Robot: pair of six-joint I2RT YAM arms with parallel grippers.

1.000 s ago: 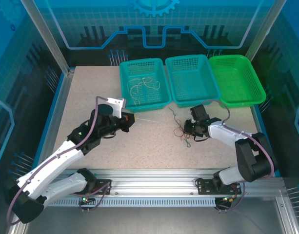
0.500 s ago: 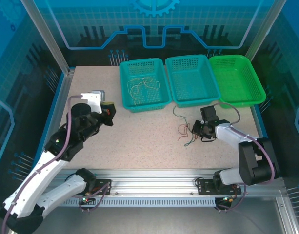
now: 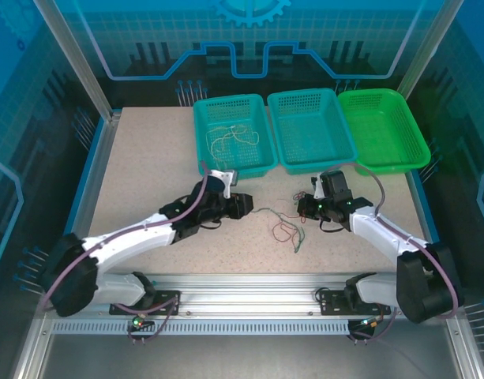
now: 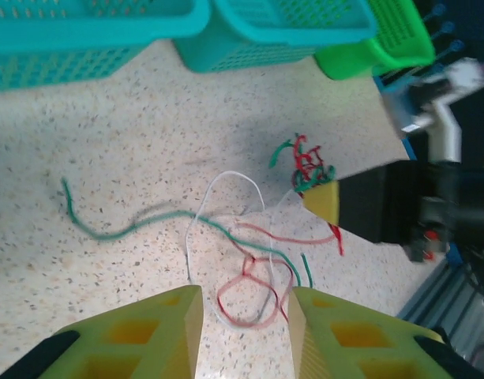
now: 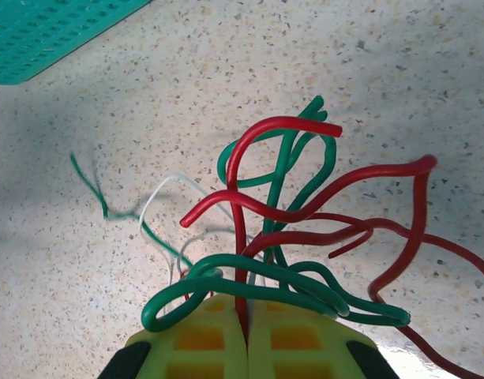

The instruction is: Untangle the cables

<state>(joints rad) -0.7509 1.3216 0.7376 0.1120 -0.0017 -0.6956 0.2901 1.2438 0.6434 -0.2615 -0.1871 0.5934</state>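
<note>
The cables (image 3: pixel 283 227) lie in the middle of the table as thin red, green and white strands. My right gripper (image 3: pixel 308 208) holds their right end. In the right wrist view it (image 5: pixel 247 317) is shut on a red strand, with a knot of red and green cables (image 5: pixel 289 237) bunched over its fingertips. My left gripper (image 3: pixel 243 204) stands just left of the strands. In the left wrist view it (image 4: pixel 245 309) is open and raised over the table. A red loop (image 4: pixel 245 294) and a white strand (image 4: pixel 226 180) lie between and ahead of its fingers, and a green strand (image 4: pixel 107 230) trails left.
Three baskets line the back edge: a teal basket (image 3: pixel 261 162) with loose pale wires inside, a second teal basket (image 3: pixel 346 150) and a green one (image 3: pixel 419 154). Bare table (image 3: pixel 147 158) stretches to the left. The aluminium rail (image 3: pixel 249 280) runs along the near edge.
My left arm has swung from the left side to the centre, up to the cables, and its gripper has opened. The right gripper rose slightly, still shut on the bundle.
</note>
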